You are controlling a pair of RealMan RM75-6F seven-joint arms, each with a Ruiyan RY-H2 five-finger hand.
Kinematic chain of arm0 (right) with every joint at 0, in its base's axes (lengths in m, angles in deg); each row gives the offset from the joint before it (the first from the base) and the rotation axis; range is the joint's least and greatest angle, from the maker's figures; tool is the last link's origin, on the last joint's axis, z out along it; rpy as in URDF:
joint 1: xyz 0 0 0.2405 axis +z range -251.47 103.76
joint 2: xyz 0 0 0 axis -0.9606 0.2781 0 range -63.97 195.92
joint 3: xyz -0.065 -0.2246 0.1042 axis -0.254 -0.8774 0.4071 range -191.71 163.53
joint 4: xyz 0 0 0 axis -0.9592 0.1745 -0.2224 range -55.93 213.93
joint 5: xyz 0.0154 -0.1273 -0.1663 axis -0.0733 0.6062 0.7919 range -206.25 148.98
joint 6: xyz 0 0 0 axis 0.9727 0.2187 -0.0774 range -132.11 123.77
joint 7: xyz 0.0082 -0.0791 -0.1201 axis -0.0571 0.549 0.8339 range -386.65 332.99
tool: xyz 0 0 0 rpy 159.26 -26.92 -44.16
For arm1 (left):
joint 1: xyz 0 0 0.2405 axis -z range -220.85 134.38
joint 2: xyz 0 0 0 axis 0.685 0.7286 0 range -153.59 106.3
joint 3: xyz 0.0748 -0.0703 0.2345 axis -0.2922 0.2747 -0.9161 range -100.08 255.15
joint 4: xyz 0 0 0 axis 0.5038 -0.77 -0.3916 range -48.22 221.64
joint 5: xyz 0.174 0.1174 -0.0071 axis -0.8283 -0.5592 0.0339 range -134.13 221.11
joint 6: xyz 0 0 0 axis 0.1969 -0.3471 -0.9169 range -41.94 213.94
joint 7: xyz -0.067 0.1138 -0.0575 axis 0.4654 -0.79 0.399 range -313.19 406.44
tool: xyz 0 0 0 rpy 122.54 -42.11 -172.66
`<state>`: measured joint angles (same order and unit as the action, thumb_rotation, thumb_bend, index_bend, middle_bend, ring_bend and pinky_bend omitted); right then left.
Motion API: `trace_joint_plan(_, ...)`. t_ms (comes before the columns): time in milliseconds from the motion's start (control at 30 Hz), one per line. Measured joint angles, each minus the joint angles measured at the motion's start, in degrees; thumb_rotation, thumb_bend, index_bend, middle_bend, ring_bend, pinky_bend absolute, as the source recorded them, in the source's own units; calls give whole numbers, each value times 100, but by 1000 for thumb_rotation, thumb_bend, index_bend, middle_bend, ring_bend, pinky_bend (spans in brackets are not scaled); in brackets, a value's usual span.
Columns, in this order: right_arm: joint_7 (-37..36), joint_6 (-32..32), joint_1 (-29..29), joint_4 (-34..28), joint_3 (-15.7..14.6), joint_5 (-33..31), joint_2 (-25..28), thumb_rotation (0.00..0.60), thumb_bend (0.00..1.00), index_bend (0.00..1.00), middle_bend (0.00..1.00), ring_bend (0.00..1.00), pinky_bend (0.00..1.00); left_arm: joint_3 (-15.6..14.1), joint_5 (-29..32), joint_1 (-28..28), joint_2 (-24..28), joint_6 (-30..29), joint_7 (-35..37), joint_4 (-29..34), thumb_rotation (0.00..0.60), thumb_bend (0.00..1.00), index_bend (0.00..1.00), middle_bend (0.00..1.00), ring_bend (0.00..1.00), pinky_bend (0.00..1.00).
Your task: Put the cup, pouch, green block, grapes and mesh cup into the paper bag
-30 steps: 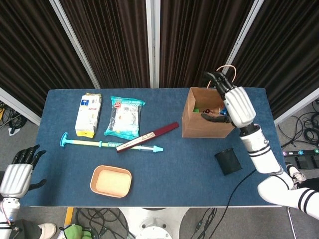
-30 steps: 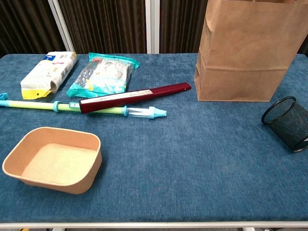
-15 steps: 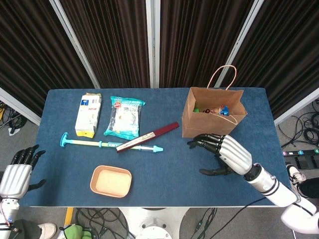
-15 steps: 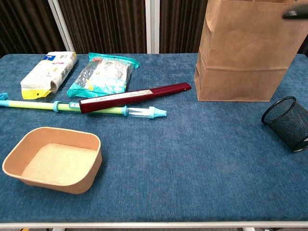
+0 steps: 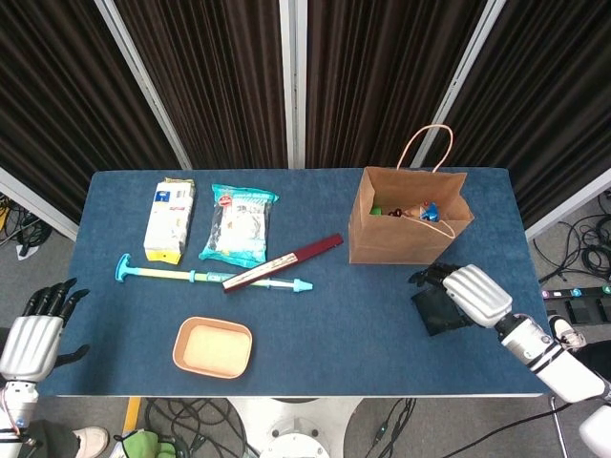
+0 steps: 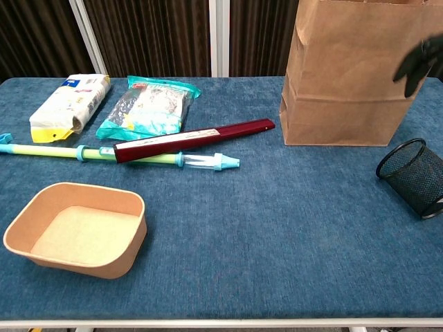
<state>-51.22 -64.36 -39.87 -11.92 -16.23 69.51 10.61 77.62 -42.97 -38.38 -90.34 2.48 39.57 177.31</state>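
Note:
The brown paper bag stands open at the back right of the blue table, with a green item and other coloured items visible inside. It also fills the upper right of the chest view as the bag. The black mesh cup lies in front of it; the chest view shows the mesh cup tilted. My right hand hovers over the cup with its fingers apart, holding nothing; its dark fingertips show well above the cup. My left hand hangs open off the table's front left corner.
On the left half lie a white packet, a teal pouch, a dark red long box across a green-and-teal stick, and a tan tray. The table's right edge is close to the mesh cup.
My right hand came away from the bag's mouth, swept down in front of the bag, then moved right to above the mesh cup. Nothing else has moved.

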Motion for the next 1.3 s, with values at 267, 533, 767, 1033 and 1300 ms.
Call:
trace_joint_plan(267, 846, 1388, 261, 139, -28, -1002, -36, 600, 147, 296, 259, 133, 329, -9, 22, 1, -8, 37, 5, -6, 600, 0, 243, 196, 140, 147)
trace_joint_plan(533, 1466, 1948, 466, 479, 31, -1452, -433, 600, 151, 237, 211, 78, 250, -9, 32, 16, -16, 73, 11, -11, 600, 0, 244, 196, 140, 147)
trace_joint_plan(767, 1523, 2238, 587, 721, 123, -1688, -717, 600, 152, 148, 226, 78, 242, -11, 45, 11, -5, 81, 42, -25, 600, 0, 244, 196, 140, 147)
trace_joint_plan(1033, 1098, 2599, 730, 671, 113, -1652, -678, 600, 155, 147, 337, 79, 222, 0, 73, 10, 12, 89, 71, -14, 600, 0, 244, 196, 140, 147)
trace_joint_plan(1300, 388, 2720, 772, 610, 33, -1373, -456, 600, 94, 161, 345, 79, 201, 17, 65, 37, 11, 104, 59, -20, 600, 0, 243, 196, 139, 147)
